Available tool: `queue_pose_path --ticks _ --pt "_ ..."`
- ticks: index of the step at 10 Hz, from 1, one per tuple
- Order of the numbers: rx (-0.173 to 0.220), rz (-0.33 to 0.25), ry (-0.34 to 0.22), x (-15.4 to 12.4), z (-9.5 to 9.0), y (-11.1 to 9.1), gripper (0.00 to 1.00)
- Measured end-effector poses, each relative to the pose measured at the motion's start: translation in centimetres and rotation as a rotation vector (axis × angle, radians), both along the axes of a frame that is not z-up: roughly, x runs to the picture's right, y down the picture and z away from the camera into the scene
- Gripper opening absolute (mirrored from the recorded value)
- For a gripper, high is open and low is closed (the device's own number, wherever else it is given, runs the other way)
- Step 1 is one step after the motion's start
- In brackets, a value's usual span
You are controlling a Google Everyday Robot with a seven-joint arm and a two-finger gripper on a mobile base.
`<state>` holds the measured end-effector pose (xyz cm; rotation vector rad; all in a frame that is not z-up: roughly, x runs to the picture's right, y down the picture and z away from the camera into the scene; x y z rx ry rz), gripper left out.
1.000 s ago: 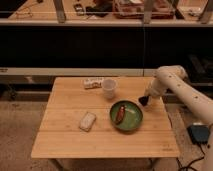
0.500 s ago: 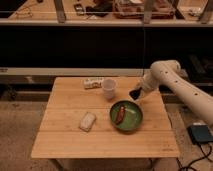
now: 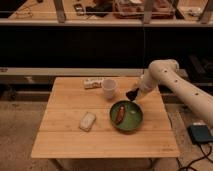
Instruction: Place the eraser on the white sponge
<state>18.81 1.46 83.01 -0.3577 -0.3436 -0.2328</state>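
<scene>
The white sponge (image 3: 87,121) lies flat on the wooden table (image 3: 65,140), left of centre. A small pale oblong block (image 3: 92,83), which looks like the eraser, lies at the table's back edge just left of a white cup (image 3: 109,89). My gripper (image 3: 132,95) is dark and hangs from the white arm (image 3: 165,80). It is over the back rim of the green bowl (image 3: 131,120), right of the cup. It is well apart from the eraser and the sponge.
The green bowl holds a brown oblong item (image 3: 119,114). A dark shelf unit (image 3: 75,45) stands behind the table. A grey box (image 3: 200,134) lies on the floor at the right.
The arm has moved a little left and up, carrying the gripper from over the table near the bowl's back-right rim to over the bowl's back rim near the cup. The objects on the table have not moved.
</scene>
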Motion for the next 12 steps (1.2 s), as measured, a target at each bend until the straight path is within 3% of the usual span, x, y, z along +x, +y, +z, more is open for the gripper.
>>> queue_pose_path --ticks 3,4,6,9,12 --pt "-0.016 -0.021 -0.020 -1.1 0.0 0.6 0.00" --pt "-0.019 -0.066 -0.068 -3.9 -0.7 1.2 0.00" --pt "-0.013 -0.191 -0.213 -12.4 -3.8 3.5 0.00" --pt "0.021 -0.343 -0.367 -20.9 -7.5 7.9 0.00" --pt "0.087 -0.453 -0.446 -26.0 -7.0 11.7 0.00"
